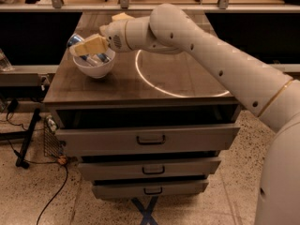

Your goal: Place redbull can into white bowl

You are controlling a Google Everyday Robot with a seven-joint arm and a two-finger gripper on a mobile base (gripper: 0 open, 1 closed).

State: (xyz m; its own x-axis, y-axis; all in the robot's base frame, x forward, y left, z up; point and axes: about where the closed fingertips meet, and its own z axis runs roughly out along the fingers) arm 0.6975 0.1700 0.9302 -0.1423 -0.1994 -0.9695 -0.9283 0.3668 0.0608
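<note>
Light falls from overhead, warm and moderate. A bright ring-shaped reflection [140, 74] curves across the dark glossy table top [187, 69], the strongest glare in view. The white arm [211, 50] is brightly lit along its upper side and shaded beneath. The gripper [89, 46], above the white bowl [96, 68] near the table's edge, catches the same light; the bowl's rim glows, and the redbull can [75, 40] shows a small glint. Deep shadow fills the recess under the table top and the spaces behind it. The speckled floor [225, 191] is evenly lit.
</note>
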